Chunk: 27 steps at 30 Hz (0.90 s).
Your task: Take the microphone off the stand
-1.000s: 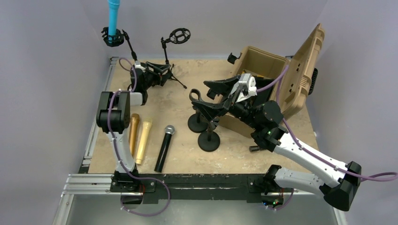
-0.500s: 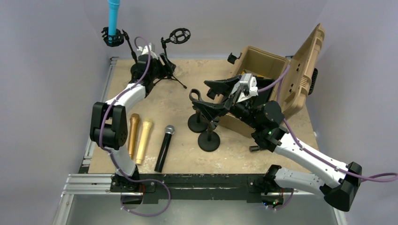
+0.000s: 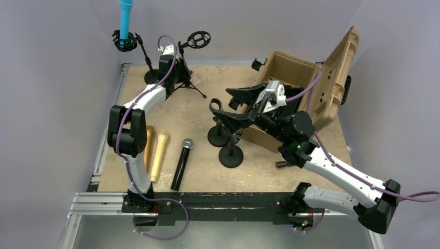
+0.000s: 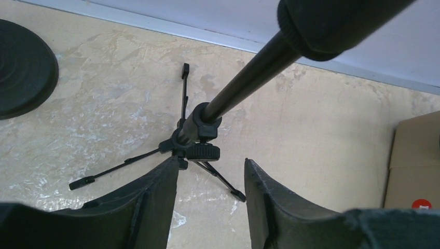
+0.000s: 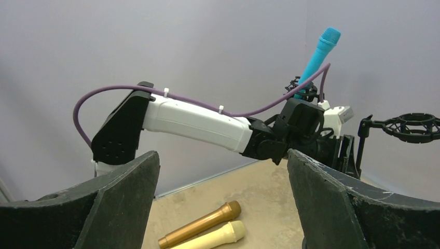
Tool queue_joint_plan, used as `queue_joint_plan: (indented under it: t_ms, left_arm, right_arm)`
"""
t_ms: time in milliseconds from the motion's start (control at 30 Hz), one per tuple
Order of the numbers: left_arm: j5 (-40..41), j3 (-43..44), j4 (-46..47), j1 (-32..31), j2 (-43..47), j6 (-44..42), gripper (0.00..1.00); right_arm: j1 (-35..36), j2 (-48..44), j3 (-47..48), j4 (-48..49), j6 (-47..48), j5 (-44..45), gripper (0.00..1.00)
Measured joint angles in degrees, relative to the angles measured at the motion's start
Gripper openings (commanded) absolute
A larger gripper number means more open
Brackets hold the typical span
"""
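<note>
A cyan microphone (image 3: 125, 18) stands upright in a black shock mount on its stand (image 3: 145, 54) at the far left corner; it also shows in the right wrist view (image 5: 317, 54). My left gripper (image 3: 179, 70) hangs to the right of that stand, beside a tripod stand (image 3: 184, 62) that carries an empty shock mount (image 3: 198, 39). Its jaws are apart with nothing between them (image 4: 210, 160), and the tripod's pole (image 4: 244, 72) runs just ahead. My right gripper (image 3: 223, 104) (image 5: 220, 152) hovers wide open mid-table, holding nothing.
Gold (image 3: 148, 148), cream (image 3: 159, 155) and black (image 3: 181, 163) microphones lie on the table at front left. Two round-base stands (image 3: 231, 155) sit under my right gripper. An open tan case (image 3: 296, 67) fills the back right. A round black base (image 4: 23, 67) lies left of the tripod.
My left arm has turned its gripper beside the tripod pole, with the jaws drawn closer together. The right arm has not moved.
</note>
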<state>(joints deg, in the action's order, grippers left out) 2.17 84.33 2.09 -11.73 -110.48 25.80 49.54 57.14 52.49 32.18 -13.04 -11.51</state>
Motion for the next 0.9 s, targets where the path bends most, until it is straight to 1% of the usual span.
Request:
queue_joint_plan:
  t_ms: [167,267,300,400,433,533,700,800,900]
  left_arm:
    - [0.0,2.5,-1.3,0.0,-2.5,0.2,0.36]
    - [0.1,3.7,-2.3,0.0,-3.1,0.1,0.28]
    - [0.1,4.0,-2.7,0.0,-3.2,0.2,0.24]
    - [0.5,4.8,-4.7,0.1,-3.2,0.5,0.04]
    - [0.4,5.0,-5.0,0.1,-3.2,0.8,0.0]
    - [-1.9,5.7,-6.1,0.8,-3.5,3.2,0.0]
    - [-9.7,5.0,-4.7,3.6,-3.9,11.1,0.0]
    - [-13.7,3.3,-2.1,5.0,-3.9,17.3,0.0]
    - [-17.9,-0.1,3.7,6.6,-3.9,25.6,0.0]
  right_arm:
    - [0.0,0.0,0.0,0.0,0.0,0.0,0.9]
    - [0.0,0.0,0.0,0.0,0.0,0.0,0.9]
    - [0.0,0.0,0.0,0.0,0.0,0.0,0.91]
    - [0.0,0.0,0.0,0.0,0.0,0.0,0.9]
    - [0.0,0.0,0.0,0.0,0.0,0.0,0.9]
    - [0.0,0.0,0.0,0.0,0.0,0.0,0.9]
    - [0.0,0.3,0.0,0.0,0.0,0.0,0.9]
    - [0.0,0.3,0.0,0.0,0.0,0.0,0.9]
    - [0.0,0.3,0.0,0.0,0.0,0.0,0.9]
